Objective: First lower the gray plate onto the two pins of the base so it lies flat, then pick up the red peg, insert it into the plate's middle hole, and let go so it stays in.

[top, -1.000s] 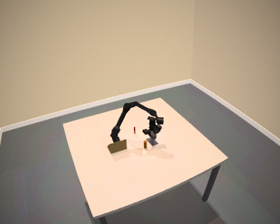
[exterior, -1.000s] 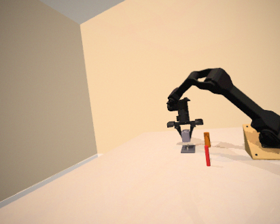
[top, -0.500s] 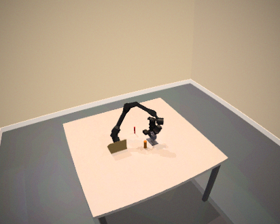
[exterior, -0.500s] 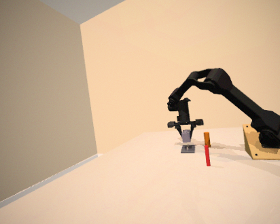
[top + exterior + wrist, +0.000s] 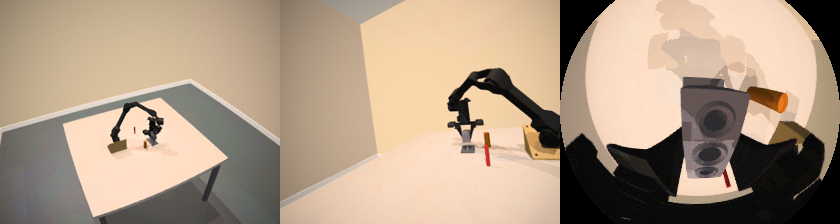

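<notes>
My gripper [image 5: 153, 134] [image 5: 466, 136] [image 5: 704, 127] points down and is shut on the gray plate [image 5: 466, 134] [image 5: 694, 102]. The plate looks steeply tilted, not flat, and its three holes face the wrist camera. Its lower end is just over the dark gray base [image 5: 154, 143] [image 5: 463, 151] [image 5: 702, 81]; whether they touch cannot be told. The base's pins are mostly hidden. The red peg [image 5: 134, 129] [image 5: 487, 156] [image 5: 727, 179] stands upright on the table, away from the fingers.
An orange cylinder [image 5: 145, 144] [image 5: 486, 139] [image 5: 767, 99] stands on the table [image 5: 112, 183] close beside the base. The arm's tan mounting block [image 5: 118, 146] [image 5: 529, 146] [image 5: 787, 132] is farther off on the cylinder's side.
</notes>
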You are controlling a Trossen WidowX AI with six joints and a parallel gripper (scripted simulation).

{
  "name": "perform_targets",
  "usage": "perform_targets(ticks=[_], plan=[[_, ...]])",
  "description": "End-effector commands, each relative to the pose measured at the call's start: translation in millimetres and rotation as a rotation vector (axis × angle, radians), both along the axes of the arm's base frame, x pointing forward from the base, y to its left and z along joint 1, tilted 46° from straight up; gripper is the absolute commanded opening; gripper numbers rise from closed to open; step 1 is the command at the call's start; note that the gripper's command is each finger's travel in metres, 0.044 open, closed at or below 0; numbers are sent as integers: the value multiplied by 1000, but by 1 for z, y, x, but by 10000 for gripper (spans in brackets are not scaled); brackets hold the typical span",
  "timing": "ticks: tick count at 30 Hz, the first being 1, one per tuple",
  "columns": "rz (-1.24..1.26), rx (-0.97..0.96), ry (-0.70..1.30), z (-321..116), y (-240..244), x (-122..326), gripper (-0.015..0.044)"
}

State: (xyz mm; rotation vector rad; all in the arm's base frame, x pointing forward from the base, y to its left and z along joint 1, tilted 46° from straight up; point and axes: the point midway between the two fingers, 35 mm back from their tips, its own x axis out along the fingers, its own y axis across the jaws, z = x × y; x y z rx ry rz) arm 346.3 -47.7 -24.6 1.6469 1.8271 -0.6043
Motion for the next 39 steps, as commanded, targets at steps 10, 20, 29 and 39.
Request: perform_targets(ticks=[10, 20, 29, 39], plan=[[-2, -2, 5, -12, 12, -1, 0], [-2, -2, 5, -23, 23, -2, 0], [5, -4, 2, -25, 25, -2, 0], [5, -4, 2, -25, 25, -2, 184]])
